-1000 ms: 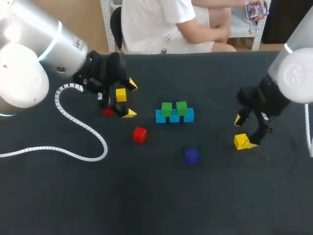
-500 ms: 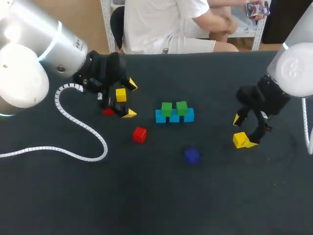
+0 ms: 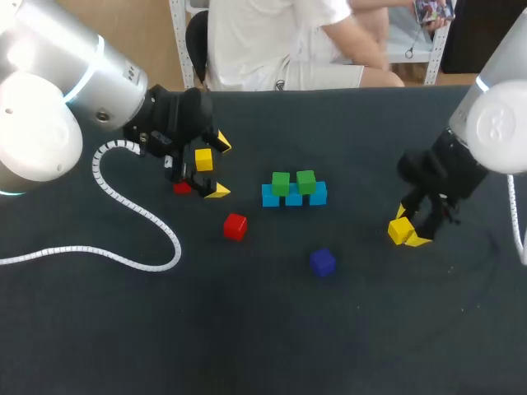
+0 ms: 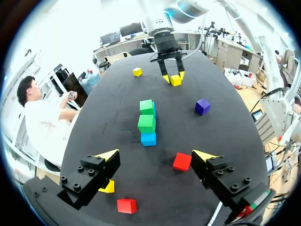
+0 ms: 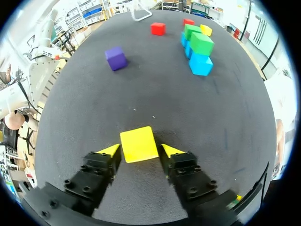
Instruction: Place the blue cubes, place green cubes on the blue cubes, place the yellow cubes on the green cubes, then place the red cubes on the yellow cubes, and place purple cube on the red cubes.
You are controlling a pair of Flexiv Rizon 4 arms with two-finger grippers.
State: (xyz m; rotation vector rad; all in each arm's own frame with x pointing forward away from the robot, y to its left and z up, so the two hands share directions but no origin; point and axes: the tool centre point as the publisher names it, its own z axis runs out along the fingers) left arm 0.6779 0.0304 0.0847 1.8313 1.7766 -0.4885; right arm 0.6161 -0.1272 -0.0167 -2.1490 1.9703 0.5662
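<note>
My right claw is half open around a yellow cube, a finger to each side, well apart from the blue row with two green cubes on top. My left claw hangs spread wide, gripping nothing. A second yellow cube sits just beside one finger, a red cube near the other.
</note>
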